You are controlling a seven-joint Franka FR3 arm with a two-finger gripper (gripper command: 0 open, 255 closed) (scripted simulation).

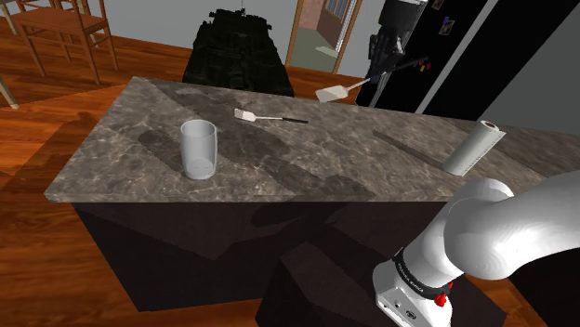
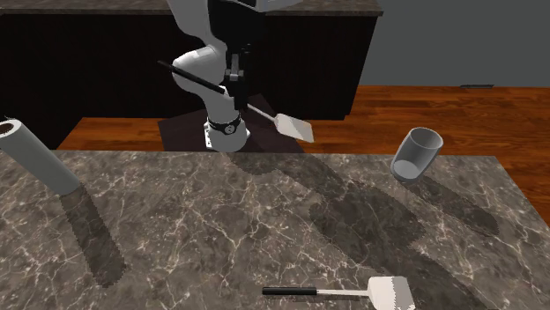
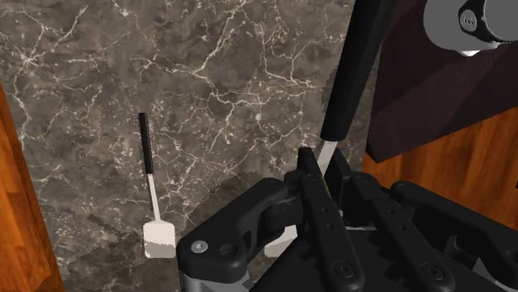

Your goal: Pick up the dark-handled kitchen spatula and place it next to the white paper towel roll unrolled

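My gripper (image 1: pixel 380 72) hangs high above the near side of the marble counter (image 1: pixel 353 163), shut on a dark-handled spatula (image 1: pixel 336 91) with a pale blade. In the second exterior view the gripper (image 2: pixel 235 84) holds that spatula (image 2: pixel 293 127) slanted in the air in front of the arm. In the wrist view the fingers (image 3: pixel 309 178) clasp its thin shaft just below the dark handle (image 3: pixel 353 79). A second dark-handled spatula (image 1: pixel 270 118) (image 2: pixel 339 291) (image 3: pixel 150 178) lies flat on the counter. The white paper towel roll (image 1: pixel 472 147) (image 2: pixel 40 158) stands at the counter's end on the shoulder view's right.
A clear tumbler (image 1: pixel 199 149) (image 2: pixel 416 154) stands on the counter toward the shoulder view's left. A black bulky object (image 1: pixel 232 51) sits behind the counter, with wooden chairs (image 1: pixel 65 32) at back left and a black cabinet (image 1: pixel 483 51) at back right. Wooden floor surrounds the counter.
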